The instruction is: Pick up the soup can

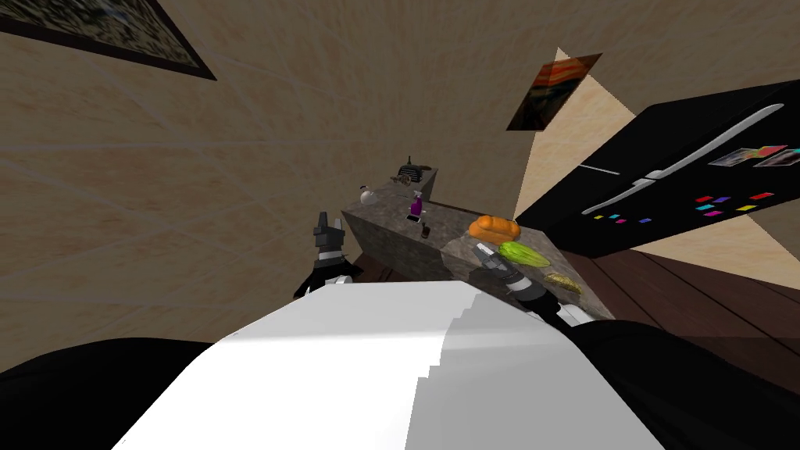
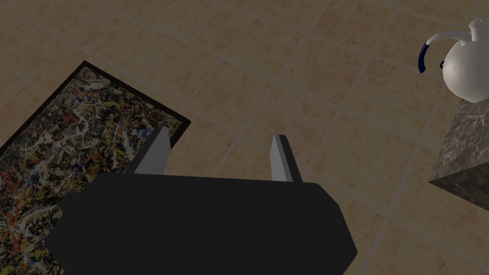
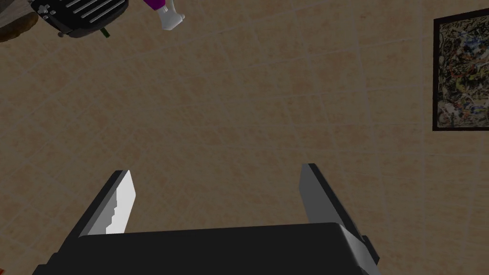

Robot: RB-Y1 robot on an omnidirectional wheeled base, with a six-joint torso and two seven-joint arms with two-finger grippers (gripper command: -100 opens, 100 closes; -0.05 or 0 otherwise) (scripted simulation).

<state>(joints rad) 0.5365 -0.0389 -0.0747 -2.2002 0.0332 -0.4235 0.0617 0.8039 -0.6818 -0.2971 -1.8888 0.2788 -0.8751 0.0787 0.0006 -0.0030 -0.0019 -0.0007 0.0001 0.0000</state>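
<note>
Head view: soup can (image 1: 426, 231) on the desk (image 1: 451, 218), ahead between my tools, beside a purple bottle (image 1: 416, 205).
Left tool (image 1: 329, 232): fingers apart, empty.
Right tool (image 1: 484, 251): fingers apart, empty, above desk.

Stone counter (image 1: 391, 234) with bread (image 1: 494, 228), teapot (image 1: 367, 195), bottle (image 1: 416, 205)

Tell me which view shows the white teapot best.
The left wrist view: the white teapot is large and clear there, on the stone counter. The head view shows it tiny at the counter's edge. The right wrist view faces the toaster and purple bottle instead.
</note>
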